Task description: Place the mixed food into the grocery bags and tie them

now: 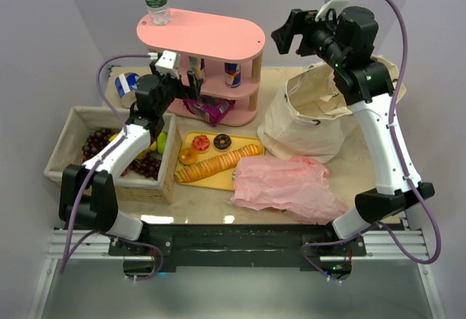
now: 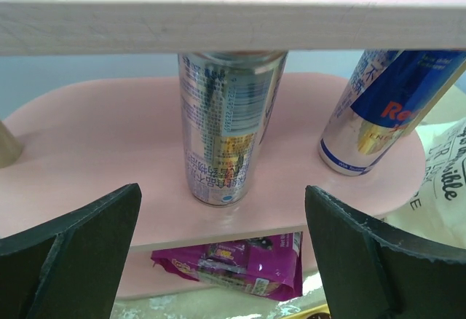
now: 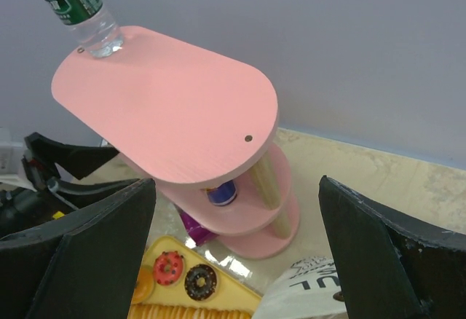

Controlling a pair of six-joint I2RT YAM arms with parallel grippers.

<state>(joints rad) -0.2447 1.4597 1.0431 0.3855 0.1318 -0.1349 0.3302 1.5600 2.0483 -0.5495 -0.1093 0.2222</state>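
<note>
Silver can (image 2: 227,126), upright on pink shelf (image 2: 109,137), just ahead of left tool (image 2: 222,195)

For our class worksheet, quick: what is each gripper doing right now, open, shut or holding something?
Left gripper: open, empty, facing the silver can.
Right gripper: open, holding nothing.

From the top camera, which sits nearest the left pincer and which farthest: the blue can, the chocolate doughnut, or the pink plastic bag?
1. Blue can, on the pink shelf's middle tier, just right of the left pincer.
2. Chocolate doughnut, on the yellow tray, nearer the arm bases.
3. Pink plastic bag, lying crumpled at the right front.
</note>
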